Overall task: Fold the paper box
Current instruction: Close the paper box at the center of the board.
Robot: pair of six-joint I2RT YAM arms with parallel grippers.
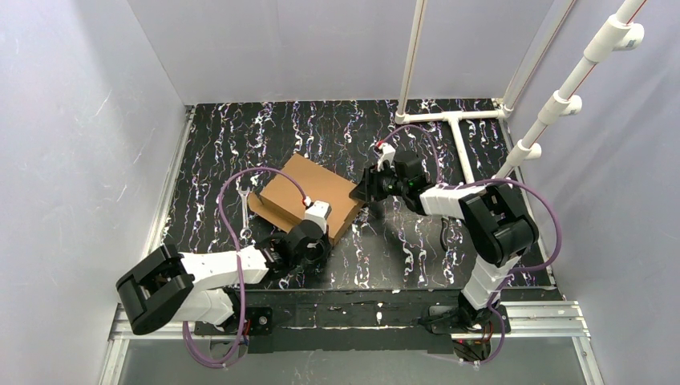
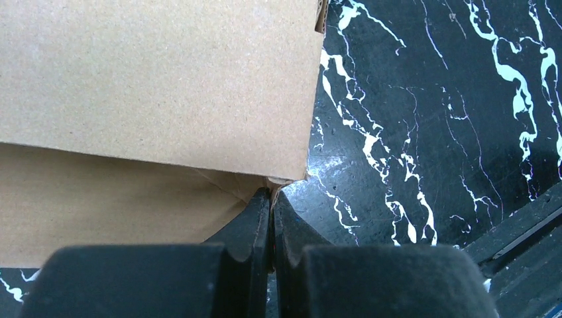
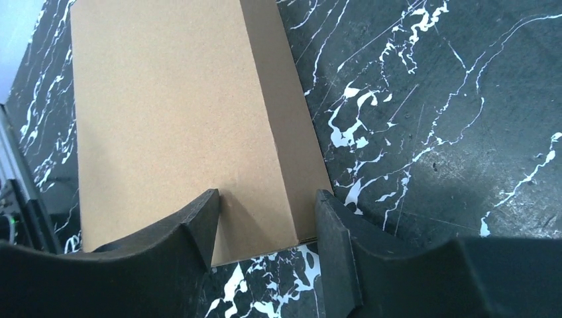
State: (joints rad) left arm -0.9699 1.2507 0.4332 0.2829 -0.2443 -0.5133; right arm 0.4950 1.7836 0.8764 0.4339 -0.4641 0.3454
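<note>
Lying partly open on the black marbled table (image 1: pixel 240 144), the box (image 1: pixel 305 188) is sitting mid-table in the top view, its panels hiding most of the inside. In the left wrist view, the left gripper (image 2: pixel 272 199) is holding its jaws tight together, tips touching the box's corner. In the right wrist view, the right gripper (image 3: pixel 265 212) is standing with jaws apart, straddling the box's side wall.

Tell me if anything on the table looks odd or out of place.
What looks like a small wrench lies just left of the box, unrelated to folding. The box sits skewed to the table edges, and its corner at the shut left gripper looks slightly crumpled.
</note>
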